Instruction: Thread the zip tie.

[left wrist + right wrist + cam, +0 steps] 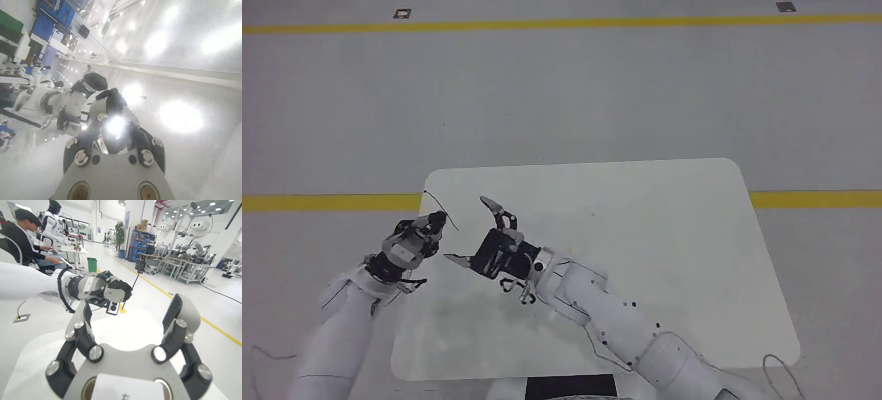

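Note:
A thin black zip tie (pixel 441 211) is held off the white table (pixel 662 260) near its back left corner, with my left gripper (pixel 430 226) shut on it. In the right wrist view the zip tie (pixel 135 281) runs slanted through the left gripper (pixel 125 292), its head end up and its pointed end down. My right gripper (pixel 475 234) stands open just right of it, jaws spread wide and facing the tie. Its ribbed fingers (pixel 174 308) have nothing between them; the right gripper (pixel 130 312) sits a short way from the tie. Glare covers the left gripper (pixel 111 98) in its own view.
The table's left edge (pixel 412 300) lies under the left arm. A yellow floor line (pixel 812 199) runs behind the table. Bare tabletop stretches to the right of both arms.

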Robot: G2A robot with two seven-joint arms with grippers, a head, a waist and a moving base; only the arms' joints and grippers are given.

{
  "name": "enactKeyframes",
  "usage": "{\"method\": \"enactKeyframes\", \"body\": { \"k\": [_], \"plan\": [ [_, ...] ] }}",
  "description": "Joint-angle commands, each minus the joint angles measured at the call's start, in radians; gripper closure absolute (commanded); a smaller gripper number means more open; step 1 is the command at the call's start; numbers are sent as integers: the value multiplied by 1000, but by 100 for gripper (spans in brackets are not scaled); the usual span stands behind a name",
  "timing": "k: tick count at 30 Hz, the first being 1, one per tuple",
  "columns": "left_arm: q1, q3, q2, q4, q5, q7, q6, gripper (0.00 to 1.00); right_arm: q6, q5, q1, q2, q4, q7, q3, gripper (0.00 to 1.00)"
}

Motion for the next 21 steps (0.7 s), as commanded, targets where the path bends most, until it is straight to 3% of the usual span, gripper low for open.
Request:
{"method": "enactKeyframes", "body": {
  "k": [1, 4, 9, 11, 16, 19, 20, 21],
  "plan": [
    [6, 15, 8, -3, -58, 17, 0, 100, 44, 0, 12, 5, 6, 4, -17, 0],
    [8, 25, 21, -13, -84, 26, 0, 100, 74, 0, 23, 11, 6, -2, -31, 0],
    [8, 25, 21, -13, -84, 26, 0, 100, 74, 0, 23, 11, 6, -2, -31, 0],
    [8, 25, 21, -13, -84, 26, 0, 100, 76, 0, 64, 19, 11, 55, -55, 0],
    [8, 25, 21, -13, -84, 26, 0, 100, 157, 0, 144, 48, 7, 142, -153, 0],
    [8, 25, 21, -13, -84, 26, 0, 100, 179, 0, 180, 63, 11, 162, -200, 56],
    [8, 25, 21, -13, -84, 26, 0, 100, 189, 0, 187, 66, 10, 161, -215, 67],
    [8, 25, 21, -13, -84, 26, 0, 100, 197, 0, 190, 69, 9, 160, -223, 71]
  ]
}}
